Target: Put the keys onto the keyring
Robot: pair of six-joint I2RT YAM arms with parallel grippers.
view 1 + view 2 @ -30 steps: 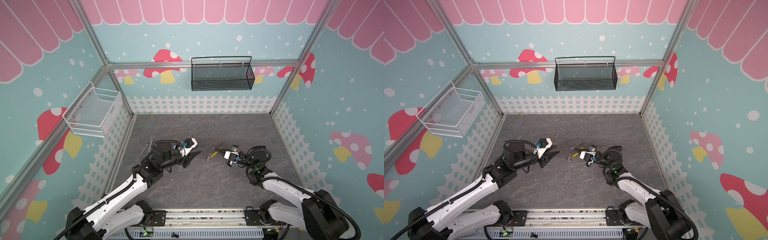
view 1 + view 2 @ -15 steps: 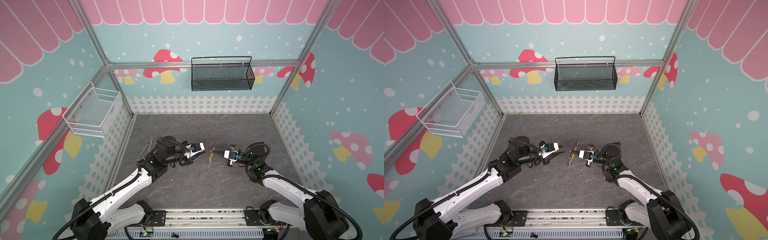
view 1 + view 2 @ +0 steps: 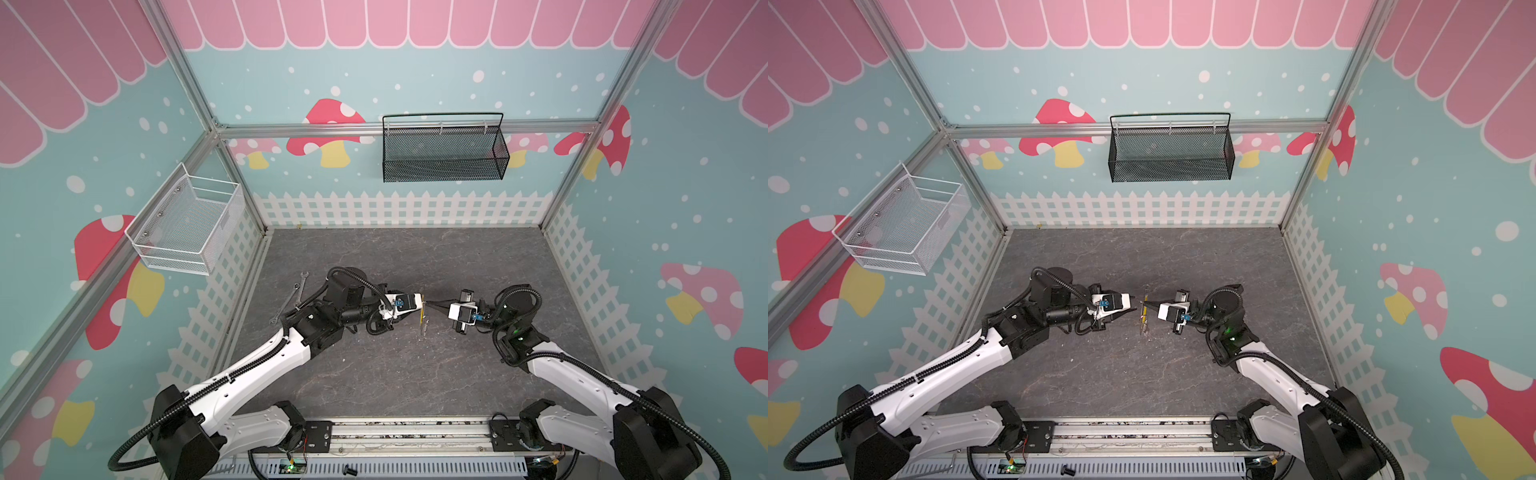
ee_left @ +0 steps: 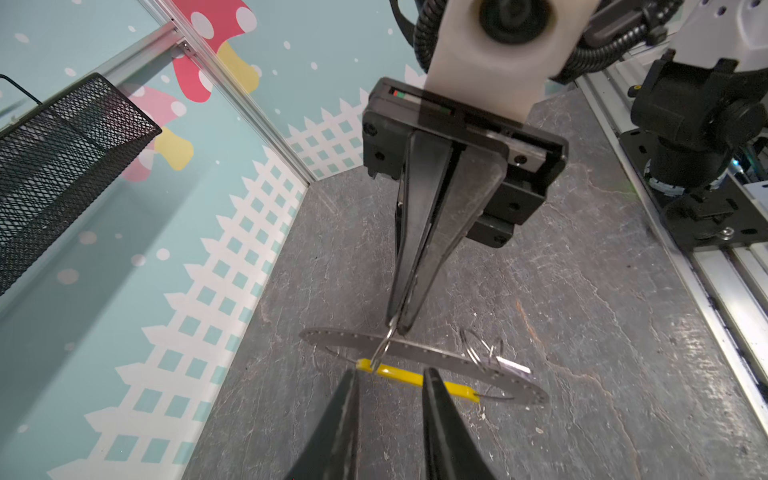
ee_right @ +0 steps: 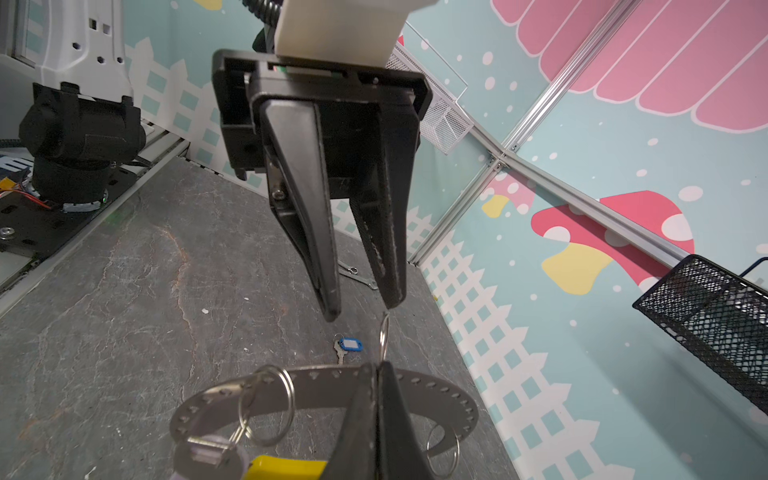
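The right end effector point(image 5: 376, 374) is clamped on the keyring point(image 4: 436, 359); the left end effector point(image 4: 390, 399), part-open and empty, faces its yellow segment point(image 4: 405, 376) — the blue-tagged key point(image 5: 348, 345) lies on the table point(image 5: 124, 291) beyond the keyring, nearer the left arm.

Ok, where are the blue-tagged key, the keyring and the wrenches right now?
blue-tagged key point(image 5: 350, 344): right wrist view, on its blue tag.
keyring point(image 4: 397, 372): left wrist view, on its yellow segment.
wrenches point(image 3: 285, 304): a top view, on one wrench's shaft.

Wide bare tabletop point(image 3: 395, 374); wrenches point(image 3: 284, 304) by left fence.
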